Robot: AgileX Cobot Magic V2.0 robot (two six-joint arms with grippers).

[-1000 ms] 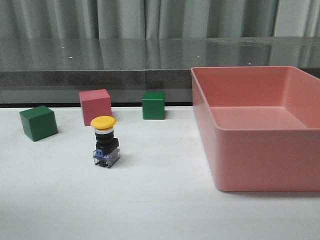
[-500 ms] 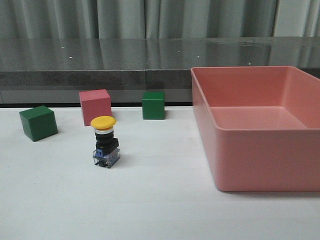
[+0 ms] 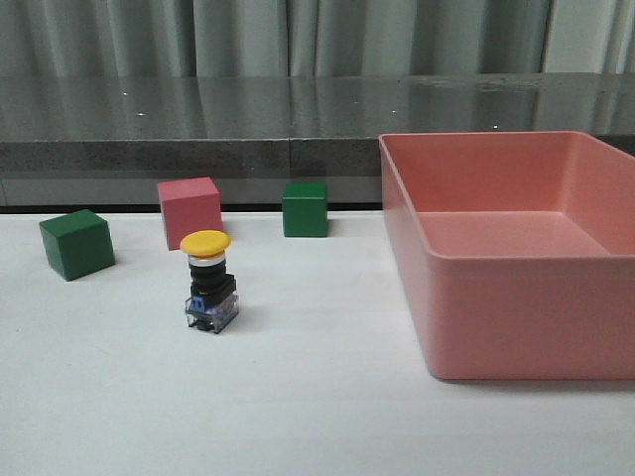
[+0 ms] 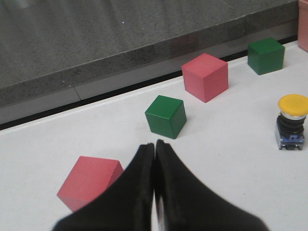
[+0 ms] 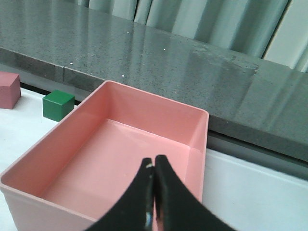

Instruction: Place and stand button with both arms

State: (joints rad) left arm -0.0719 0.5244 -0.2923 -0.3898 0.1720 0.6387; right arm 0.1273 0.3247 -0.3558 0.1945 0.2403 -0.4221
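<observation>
The button [image 3: 208, 282] stands upright on the white tabletop [image 3: 298, 397], yellow cap up, silver collar and black body below it, clear-and-blue base flat on the surface. Nothing touches it. It sits left of centre in the front view, just in front of a pink cube [image 3: 190, 211]. A green cube [image 3: 76, 243] lies to its left, apart from it, and a second green cube [image 3: 305, 208] stands behind and to its right, near the back edge of the tabletop. A large pink bin [image 3: 516, 297] fills the right side, well apart from the button, with no object visible inside it.

Neither arm shows in the front view. In the left wrist view the left hand [image 4: 154, 144] is clenched, its two black fingers pressed together with nothing between them. It hangs above the tabletop with another pink cube [image 4: 90, 181] just beside its fingers; the green cube [image 4: 166, 116], the pink cube [image 4: 205, 77] and the button [image 4: 291, 122] lie farther off.

In the right wrist view the right hand [image 5: 154, 168] is likewise clenched on nothing, fingers together, hanging over the bin [image 5: 159, 113]. A green cube [image 5: 58, 105] sits just outside the bin's wall. Behind the tabletop runs a dark stone ledge [image 3: 198, 109] with grey curtains [image 3: 298, 35] above it.
</observation>
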